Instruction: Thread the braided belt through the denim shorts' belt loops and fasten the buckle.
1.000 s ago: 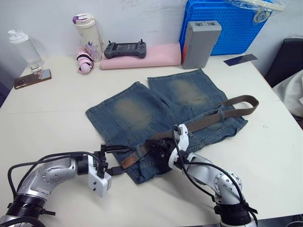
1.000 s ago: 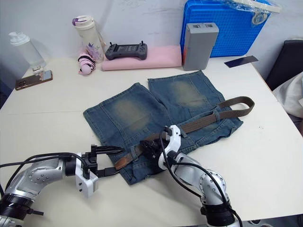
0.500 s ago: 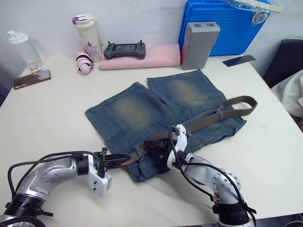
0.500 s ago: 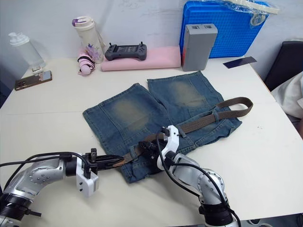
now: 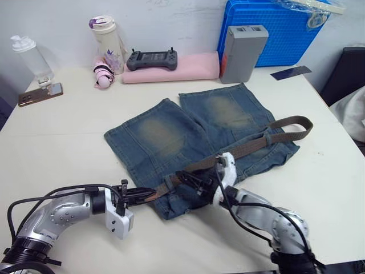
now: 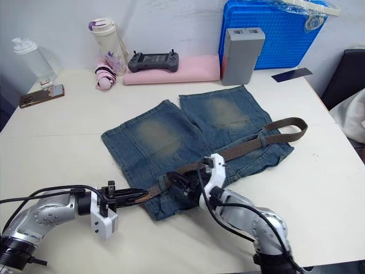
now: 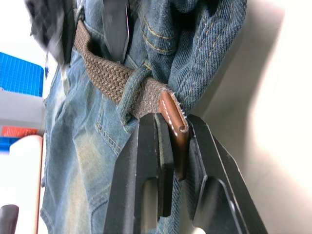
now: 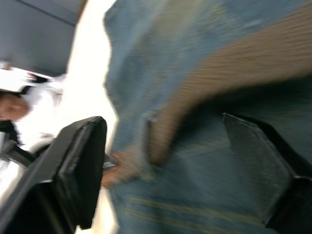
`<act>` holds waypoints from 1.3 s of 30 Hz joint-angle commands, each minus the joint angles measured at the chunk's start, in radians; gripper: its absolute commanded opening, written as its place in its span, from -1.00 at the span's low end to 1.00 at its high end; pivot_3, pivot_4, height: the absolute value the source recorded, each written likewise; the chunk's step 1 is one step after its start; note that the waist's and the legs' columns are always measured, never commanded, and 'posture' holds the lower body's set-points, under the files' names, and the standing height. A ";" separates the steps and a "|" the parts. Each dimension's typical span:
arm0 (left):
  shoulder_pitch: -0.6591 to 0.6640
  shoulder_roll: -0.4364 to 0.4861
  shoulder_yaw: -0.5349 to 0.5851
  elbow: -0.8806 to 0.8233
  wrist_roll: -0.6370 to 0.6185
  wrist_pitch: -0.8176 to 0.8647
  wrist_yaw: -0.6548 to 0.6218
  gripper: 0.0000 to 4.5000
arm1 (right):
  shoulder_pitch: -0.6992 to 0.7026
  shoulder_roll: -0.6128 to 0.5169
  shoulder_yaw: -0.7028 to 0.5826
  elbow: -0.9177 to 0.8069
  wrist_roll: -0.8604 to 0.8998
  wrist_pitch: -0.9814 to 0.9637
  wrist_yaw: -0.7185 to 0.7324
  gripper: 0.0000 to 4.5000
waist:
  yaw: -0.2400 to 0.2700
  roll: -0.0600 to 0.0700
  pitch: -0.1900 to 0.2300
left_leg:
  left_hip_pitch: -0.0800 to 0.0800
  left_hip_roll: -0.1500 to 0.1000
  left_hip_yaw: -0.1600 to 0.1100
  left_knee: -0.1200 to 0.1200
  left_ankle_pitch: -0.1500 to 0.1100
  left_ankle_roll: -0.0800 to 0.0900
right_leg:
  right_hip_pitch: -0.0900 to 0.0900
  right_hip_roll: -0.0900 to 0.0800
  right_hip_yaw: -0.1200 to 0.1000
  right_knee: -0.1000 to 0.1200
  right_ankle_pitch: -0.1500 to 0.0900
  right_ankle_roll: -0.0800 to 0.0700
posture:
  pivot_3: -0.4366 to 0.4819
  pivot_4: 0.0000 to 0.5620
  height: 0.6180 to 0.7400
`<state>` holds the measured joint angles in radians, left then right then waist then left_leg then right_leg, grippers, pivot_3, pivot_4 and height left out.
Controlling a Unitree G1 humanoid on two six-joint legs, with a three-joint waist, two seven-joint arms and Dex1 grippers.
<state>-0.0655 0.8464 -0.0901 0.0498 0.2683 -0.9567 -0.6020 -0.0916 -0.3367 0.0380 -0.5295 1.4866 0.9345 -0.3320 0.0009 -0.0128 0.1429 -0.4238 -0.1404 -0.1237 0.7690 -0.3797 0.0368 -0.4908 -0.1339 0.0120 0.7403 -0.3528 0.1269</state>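
Shorts point(image 5: 188, 137) flat mid-desk, waistband toward the near edge. Belt point(image 5: 268, 136) runs along the waistband through a loop point(image 7: 130, 87). Left end effector point(image 7: 171, 139) clamped on the belt's tan tip. Right end effector point(image 8: 165, 165) apart, over the waistband.

The left gripper point(image 7: 173, 141), on an arm reaching in low from the near left, is clamped on the tan tip of the braided belt point(image 7: 174, 127) at the near edge of the denim shorts point(image 5: 171, 137), while the right gripper point(image 5: 191, 180) is moving and opening over the shorts' waistband just beside it.
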 commanded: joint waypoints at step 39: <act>0.162 0.116 0.073 -0.036 -0.286 0.129 -0.096 -0.39 | 0.007 -0.146 0.228 -0.039 -0.922 0.141 0.360 -1.00 | -0.006 -0.008 -0.005 | 0.017 0.007 0.000 -0.011 -0.001 -0.006 | 0.014 0.006 -0.001 -0.009 -0.002 -0.003 | -0.05 -0.47 -0.29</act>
<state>0.0898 0.9523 -0.0489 0.0202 -0.0010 -0.8334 -0.6959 -0.1097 -0.4788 0.2567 -0.6711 0.6165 1.0076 0.0426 -0.0051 -0.0213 0.1384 -0.4064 -0.1338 -0.1241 0.7581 -0.3808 0.0309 -0.4770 -0.1284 0.0106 0.7316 -0.3546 0.1235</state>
